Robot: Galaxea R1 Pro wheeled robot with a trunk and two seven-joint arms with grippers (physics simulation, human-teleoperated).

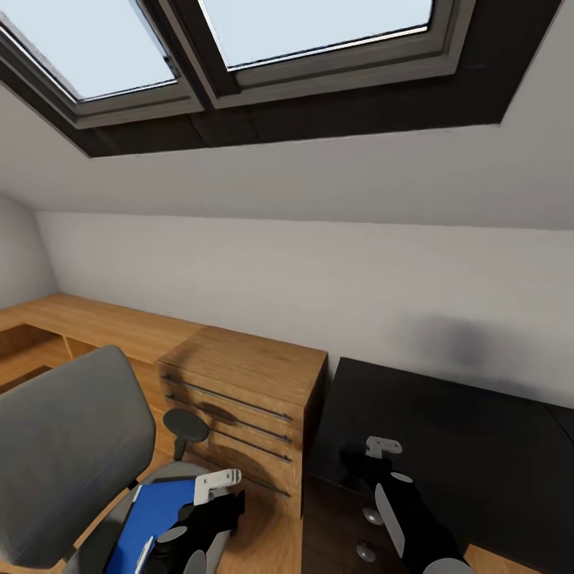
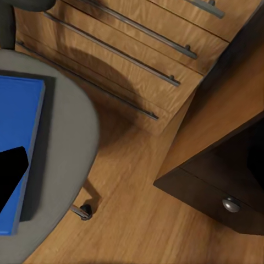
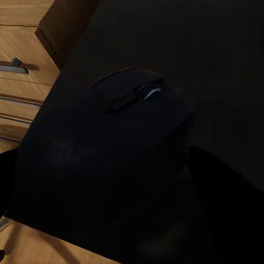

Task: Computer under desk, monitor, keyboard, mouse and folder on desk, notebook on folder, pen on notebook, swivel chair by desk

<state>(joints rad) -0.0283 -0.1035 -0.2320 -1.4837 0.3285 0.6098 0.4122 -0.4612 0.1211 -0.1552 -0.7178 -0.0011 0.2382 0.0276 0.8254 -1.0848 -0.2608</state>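
No brand, label or writing can be read anywhere. The flat bright blue folder [image 1: 159,510] lies on the grey upholstered seat of the swivel chair [image 1: 68,446], beside a light-wood drawer cabinet [image 1: 247,406] with slim metal bar handles; the left gripper [image 1: 217,496] hangs over the seat's edge, its jaws' state impossible to tell. At the near corner of the glossy black desk [image 1: 462,438] with round silver knobs, a rounded matt-black mouse [image 3: 129,118] shows at the right gripper, and whether its jaws hold it I cannot tell.

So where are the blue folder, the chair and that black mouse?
folder [image 1: 163,510]: head view, middle of its blue cover.
swivel chair [image 1: 68,450]: head view, grey backrest.
mouse [image 3: 129,118]: right wrist view, its top near the scroll wheel.
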